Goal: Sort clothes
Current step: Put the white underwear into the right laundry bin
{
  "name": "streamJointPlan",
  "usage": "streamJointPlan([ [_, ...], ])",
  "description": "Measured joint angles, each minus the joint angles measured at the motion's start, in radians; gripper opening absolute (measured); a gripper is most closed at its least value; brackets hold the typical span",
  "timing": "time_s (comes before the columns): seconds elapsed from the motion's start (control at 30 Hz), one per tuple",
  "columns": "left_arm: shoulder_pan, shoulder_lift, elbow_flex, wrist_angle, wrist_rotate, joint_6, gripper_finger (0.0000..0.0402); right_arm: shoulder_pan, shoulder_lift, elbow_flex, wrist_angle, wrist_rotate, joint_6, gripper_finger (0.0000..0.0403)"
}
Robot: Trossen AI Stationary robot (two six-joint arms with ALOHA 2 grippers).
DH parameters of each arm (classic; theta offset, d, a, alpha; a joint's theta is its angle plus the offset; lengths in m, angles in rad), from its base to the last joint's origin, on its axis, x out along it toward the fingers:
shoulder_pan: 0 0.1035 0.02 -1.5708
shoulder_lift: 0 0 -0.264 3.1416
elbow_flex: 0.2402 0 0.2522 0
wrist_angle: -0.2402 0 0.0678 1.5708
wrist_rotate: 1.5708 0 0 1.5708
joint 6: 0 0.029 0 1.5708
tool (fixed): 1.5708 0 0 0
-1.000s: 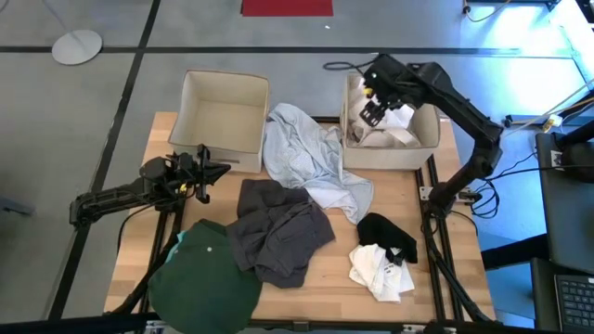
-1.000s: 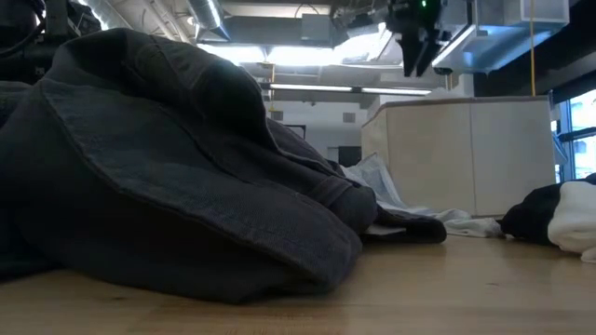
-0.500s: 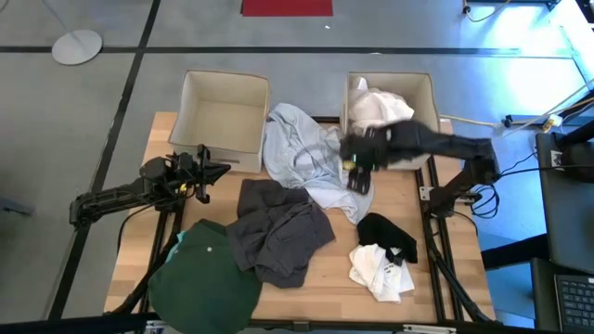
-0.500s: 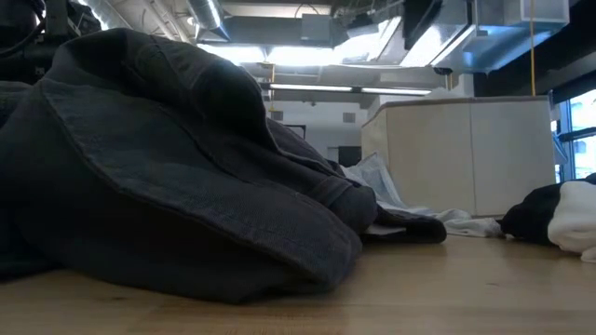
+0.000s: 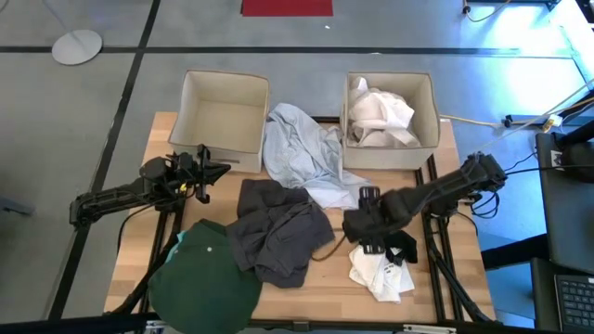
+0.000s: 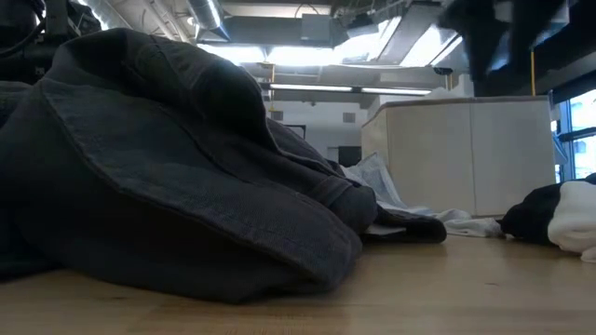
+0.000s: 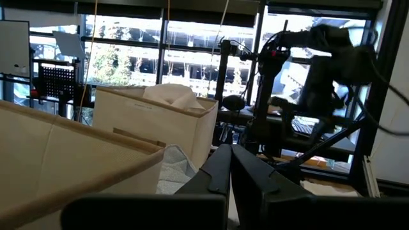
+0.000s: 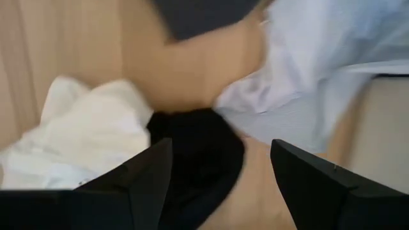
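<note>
The clothes lie on the wooden table: a pale grey-blue garment (image 5: 302, 153), a dark grey one (image 5: 278, 227), a dark green one (image 5: 204, 278), a black one (image 5: 392, 234) and a white one (image 5: 380, 271). The black one lies partly on the white one. Another white garment (image 5: 379, 116) lies in the right beige box (image 5: 429, 139). My right gripper (image 5: 360, 225) is open above the black garment's (image 8: 198, 150) left end. My left gripper (image 5: 212, 172) is shut and empty at the table's left, near the left box (image 5: 223, 116).
The left beige box holds nothing. The pale grey-blue garment drapes between the two boxes and down to the dark grey one. Bare wood (image 5: 325, 278) shows between the dark grey and white garments. In the low view the dark grey garment (image 6: 168, 167) fills the foreground.
My right gripper has swung from over the right box toward the table's near edge and a little left, down to above the black garment. The white garment stays in the right box.
</note>
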Motion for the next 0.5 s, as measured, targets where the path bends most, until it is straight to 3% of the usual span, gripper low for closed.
streamJointPlan([
  [0.23,0.000,0.000,0.000,0.000,-0.010,-0.003,0.0004,0.089,0.000,-0.195,0.224,-0.114,-0.112,0.0266],
  [0.5,0.000,0.000,0.000,-0.001,-0.011,0.002,0.0004,0.137,0.000,-0.321,0.499,-0.134,-0.272,0.0266],
])
